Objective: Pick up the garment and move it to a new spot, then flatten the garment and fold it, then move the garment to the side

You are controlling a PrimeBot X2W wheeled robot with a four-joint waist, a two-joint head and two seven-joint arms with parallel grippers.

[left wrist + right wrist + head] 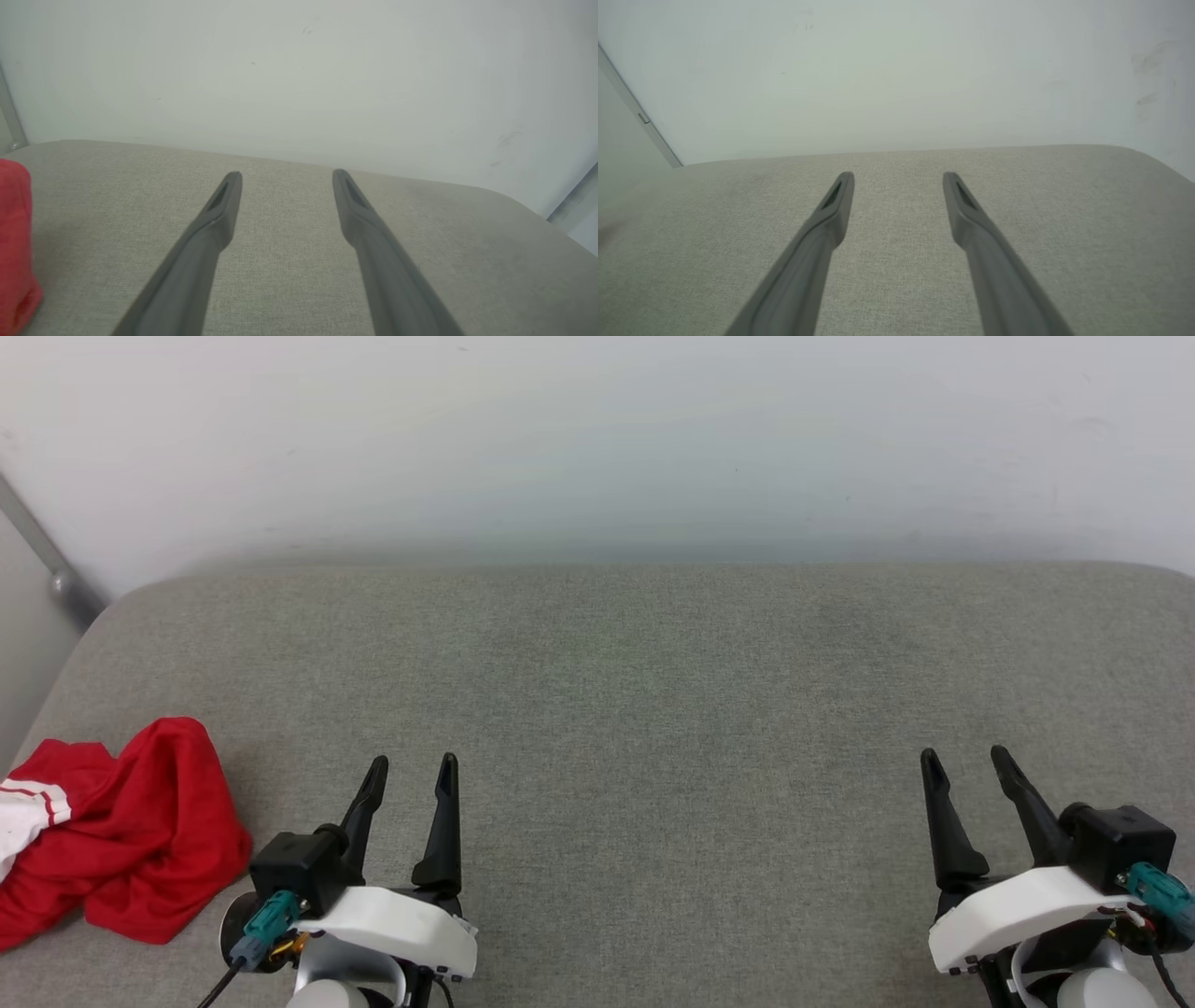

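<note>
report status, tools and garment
Left tool open, empty. Right tool same. Garment crumpled, left end of grey pad, untouched. Nothing between it and left tool.

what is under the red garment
The grey fabric cushion: the crumpled red garment lies on it. Anything tucked beneath its folds is covered and cannot be seen.

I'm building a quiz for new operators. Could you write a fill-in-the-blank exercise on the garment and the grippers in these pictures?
1. The garment lies crumpled on the grey surface, at the robot's ____ side.
2. The garment is mostly ____, with a white striped panel.
3. The left gripper and the right gripper both have their jaws ____, with nothing between them.
4. The gripper nearer the garment is the ____ one.

Missing words: left; red; open; left
</note>
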